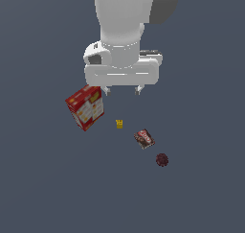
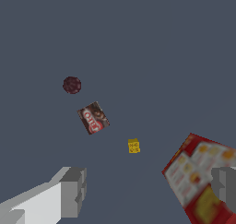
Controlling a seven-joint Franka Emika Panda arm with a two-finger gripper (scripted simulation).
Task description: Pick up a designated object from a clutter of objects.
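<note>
Exterior view: red box (image 1: pixel 85 107) beside yellow piece (image 1: pixel 119 124)

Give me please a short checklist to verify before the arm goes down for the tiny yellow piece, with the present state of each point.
1. Gripper open and empty: ok, the fingers stand wide apart with nothing between them.
2. Yellow piece free to grasp: ok, nothing lies on it or touches it.
3. Gap to the red box: ok, but it is the nearest neighbour.
4. Gap to the brown packet and maroon ball: ok, both lie apart, toward the exterior view's right.
5. Gripper centred above the piece: cannot tell; in the wrist view it sits between the fingers, ahead of them.
6. Fingers at grasp height: not ok, they are well above the floor.
</note>
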